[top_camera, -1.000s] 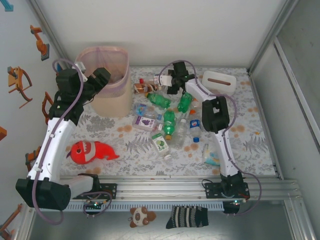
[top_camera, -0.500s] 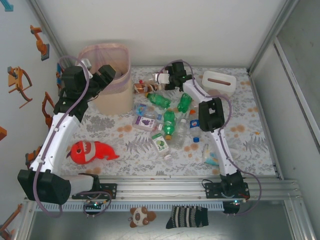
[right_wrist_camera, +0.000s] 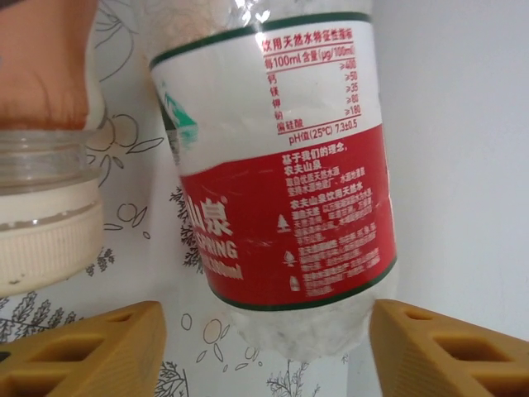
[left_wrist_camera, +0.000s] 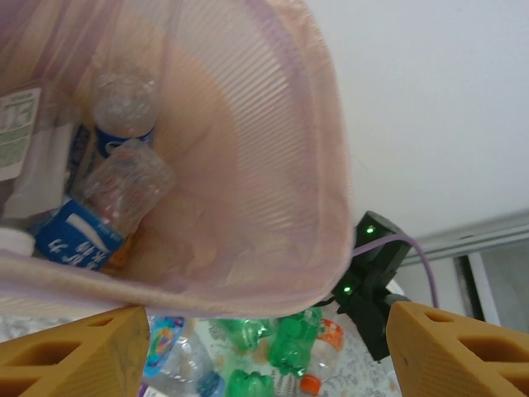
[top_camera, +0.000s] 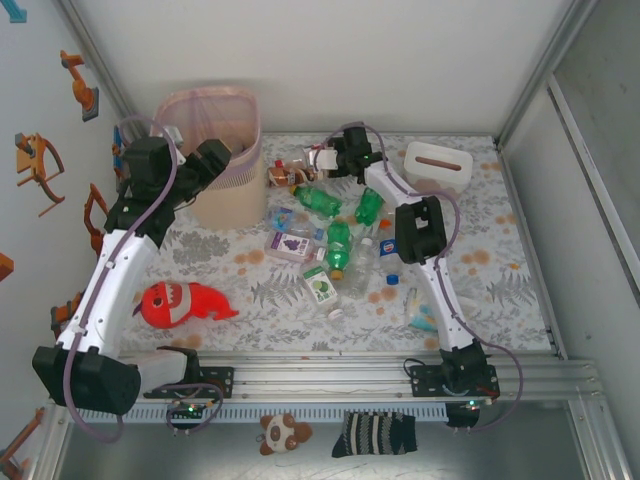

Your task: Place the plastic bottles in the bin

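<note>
Fingers (left_wrist_camera: 74, 351) of left arm (top_camera: 115, 275) wide above bin (left_wrist_camera: 314, 165)

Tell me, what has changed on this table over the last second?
The right tool slid left, toward the bin, and its arm swung along. A red-and-white labelled bottle sits between its fingers; whether they grip it is unclear. The left tool edged right above the bin's rim, open and empty. The loose bottles, the plush fish and the bin lie as before.

Clear bottle (right_wrist_camera: 281, 165), red-and-white label, sits between spread orange fingertips (right_wrist_camera: 83, 351) of right gripper (right_wrist_camera: 266, 349); cream-capped jar (right_wrist_camera: 41, 223) just beside it
</note>
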